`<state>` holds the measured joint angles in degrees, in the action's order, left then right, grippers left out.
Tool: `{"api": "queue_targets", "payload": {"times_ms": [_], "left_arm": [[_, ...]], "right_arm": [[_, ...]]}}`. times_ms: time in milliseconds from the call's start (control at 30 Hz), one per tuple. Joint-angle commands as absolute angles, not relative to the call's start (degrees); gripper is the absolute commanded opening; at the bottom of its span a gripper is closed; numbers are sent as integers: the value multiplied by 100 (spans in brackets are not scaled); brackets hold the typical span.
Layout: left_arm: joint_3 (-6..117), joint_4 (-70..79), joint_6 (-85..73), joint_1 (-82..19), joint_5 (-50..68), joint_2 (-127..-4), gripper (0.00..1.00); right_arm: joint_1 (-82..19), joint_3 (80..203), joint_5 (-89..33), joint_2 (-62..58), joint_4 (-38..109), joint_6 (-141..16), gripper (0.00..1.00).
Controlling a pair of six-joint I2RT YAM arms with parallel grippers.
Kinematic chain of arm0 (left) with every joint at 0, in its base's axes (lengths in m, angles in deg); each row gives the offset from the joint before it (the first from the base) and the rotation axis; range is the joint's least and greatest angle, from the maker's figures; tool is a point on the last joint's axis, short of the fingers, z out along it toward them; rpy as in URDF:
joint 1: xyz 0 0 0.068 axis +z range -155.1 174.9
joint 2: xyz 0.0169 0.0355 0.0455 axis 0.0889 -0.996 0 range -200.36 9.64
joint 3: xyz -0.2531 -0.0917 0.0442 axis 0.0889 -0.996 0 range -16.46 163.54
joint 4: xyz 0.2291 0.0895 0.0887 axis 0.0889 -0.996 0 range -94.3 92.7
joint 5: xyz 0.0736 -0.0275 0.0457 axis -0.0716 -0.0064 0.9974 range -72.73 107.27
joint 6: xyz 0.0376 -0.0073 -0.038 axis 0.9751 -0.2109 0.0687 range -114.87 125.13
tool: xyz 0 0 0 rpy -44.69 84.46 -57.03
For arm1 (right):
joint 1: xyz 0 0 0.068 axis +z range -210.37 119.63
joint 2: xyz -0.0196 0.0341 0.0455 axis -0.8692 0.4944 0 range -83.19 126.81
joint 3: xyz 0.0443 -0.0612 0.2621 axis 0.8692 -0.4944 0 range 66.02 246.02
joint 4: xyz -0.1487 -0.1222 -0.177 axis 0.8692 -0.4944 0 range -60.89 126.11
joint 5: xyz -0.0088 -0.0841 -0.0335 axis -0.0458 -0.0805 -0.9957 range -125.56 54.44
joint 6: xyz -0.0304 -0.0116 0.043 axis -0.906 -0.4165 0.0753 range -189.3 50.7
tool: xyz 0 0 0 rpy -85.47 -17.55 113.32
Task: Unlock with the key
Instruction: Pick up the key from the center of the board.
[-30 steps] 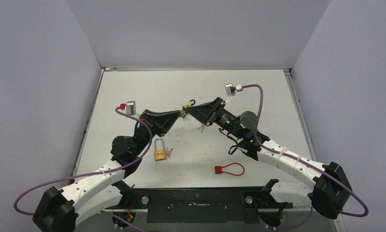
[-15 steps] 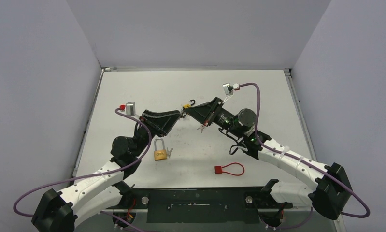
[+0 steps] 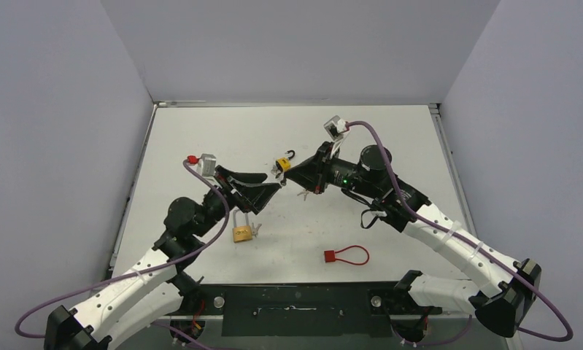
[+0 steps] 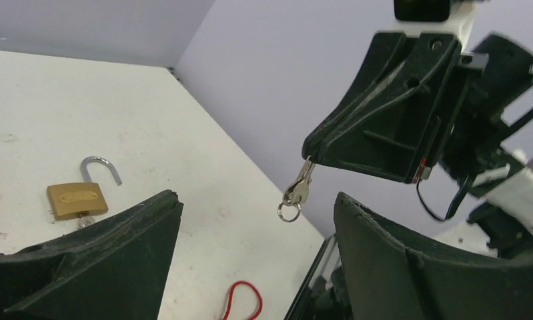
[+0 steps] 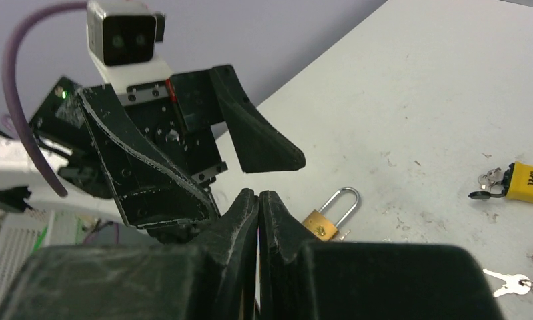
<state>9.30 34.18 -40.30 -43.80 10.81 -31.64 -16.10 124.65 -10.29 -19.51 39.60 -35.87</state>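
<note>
Key [image 4: 298, 190] hangs in the air from the very tips of the right fingers [image 4: 383, 113], which are pressed together on it, over the middle of the tabletop [image 4: 150, 120]. The left fingers [image 4: 110, 260] are spread wide close by, one on each side of it in the left wrist view, and touch nothing. Nearer the arm bases a brass padlock [image 4: 77, 200] lies flat with other keys [image 3: 255, 232] at its base. Its shackle looks closed, though that is hard to confirm. A yellow padlock [image 5: 523, 181] and a red cable lock [image 3: 345, 255] lie well apart from it.

Likely risks: the pinch is only at the fingertips, so the key could swivel or slip out on the way to the padlock. The part hanging free seems to be the head, so the blade may be buried in the pinch and unable to enter a keyhole without a regrasp.

The key is small, flat and silver, slightly tilted, with a thin wire ring [image 4: 289, 212] dangling from its lower end.
</note>
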Motion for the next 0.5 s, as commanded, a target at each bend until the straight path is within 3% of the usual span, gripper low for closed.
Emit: {"api": "queue_targets", "payload": {"times_ms": [0,233,467], "left_arm": [[1692,2642,-3071,-4383,-258,-3403,80],[1986,3148,-3342,-4374,-1891,-4071,44],[1915,3690,-3675,-4363,-2400,-4218,8]], "right_arm": [[-1632,13001,-106,-2008,2994,-4829,0],[-1624,13126,733,-2098,2523,-5425,0],[-1632,13125,937,-2171,2433,-5504,0]]}}
